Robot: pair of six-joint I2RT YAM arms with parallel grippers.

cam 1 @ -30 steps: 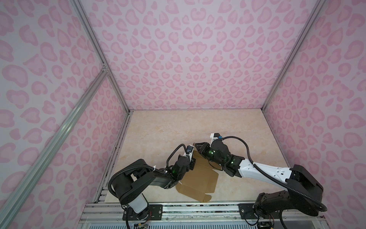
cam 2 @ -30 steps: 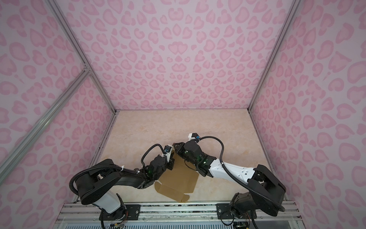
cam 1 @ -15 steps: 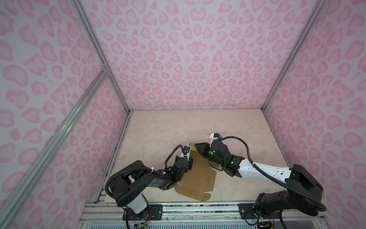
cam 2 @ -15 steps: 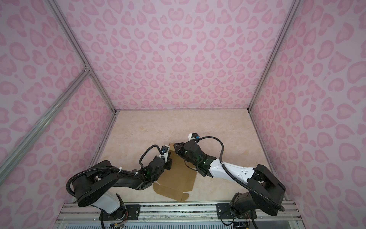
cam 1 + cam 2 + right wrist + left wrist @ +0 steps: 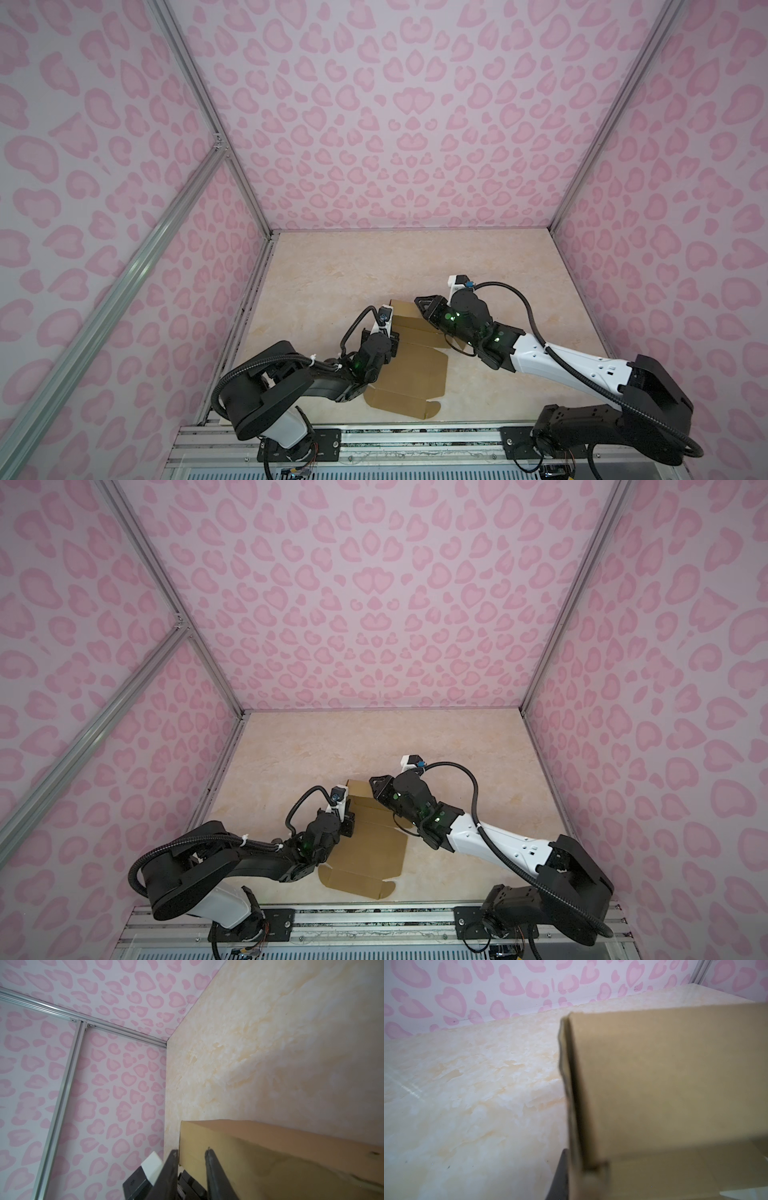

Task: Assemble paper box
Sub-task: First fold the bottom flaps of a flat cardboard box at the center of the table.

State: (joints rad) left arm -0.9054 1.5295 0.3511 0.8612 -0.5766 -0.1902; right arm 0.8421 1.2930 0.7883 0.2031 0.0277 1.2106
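Brown paper box [image 5: 415,370] seen whole only in both top views, raised wall [image 5: 654,1084] pinched by tight-shut left gripper [image 5: 394,334], nothing held in narrow right gripper [image 5: 192,1156], shown by wrist views alone.

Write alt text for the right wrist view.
The right gripper has its dark jaws part open and empty in front of a raised panel of the brown paper box, over a cream marbled table. Pink heart-print walls stand behind.
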